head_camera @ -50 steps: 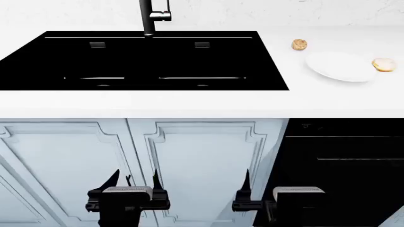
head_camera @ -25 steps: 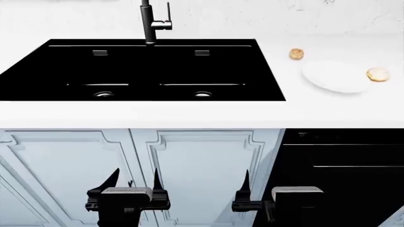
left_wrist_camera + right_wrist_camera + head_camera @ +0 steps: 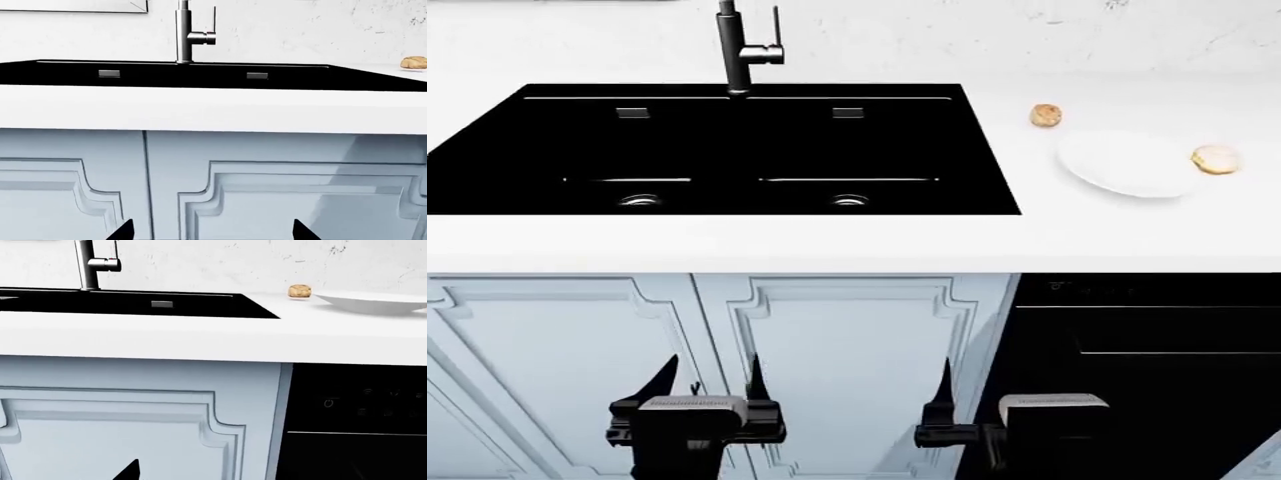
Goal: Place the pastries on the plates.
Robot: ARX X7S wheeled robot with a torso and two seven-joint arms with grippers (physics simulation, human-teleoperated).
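Observation:
The golden-brown bun (image 3: pixel 1045 115) lies on the white counter, just right of the sink. The plain white plate (image 3: pixel 1128 165) sits in front of it to the right. The pale iced doughnut (image 3: pixel 1214 160) rests at the plate's right edge. The red-ringed plate is out of view. My left gripper (image 3: pixel 710 372) and right gripper (image 3: pixel 994 385) are both open and empty. They hang low in front of the cabinet doors, well below the counter. The bun (image 3: pixel 299 291) and plate (image 3: pixel 373 302) show in the right wrist view. The bun (image 3: pixel 413 62) shows in the left wrist view.
A black double sink (image 3: pixel 727 150) with a dark faucet (image 3: pixel 741 50) fills the counter's left and middle. Pale blue cabinet doors (image 3: pixel 827 350) stand below the sink. A black appliance front (image 3: pixel 1148 350) stands below the plate. The counter's front edge (image 3: pixel 827 250) overhangs both.
The head view has shifted: the sink, plate and pastries sit lower and a little further left in the picture. Both grippers hold the same place and stay open.

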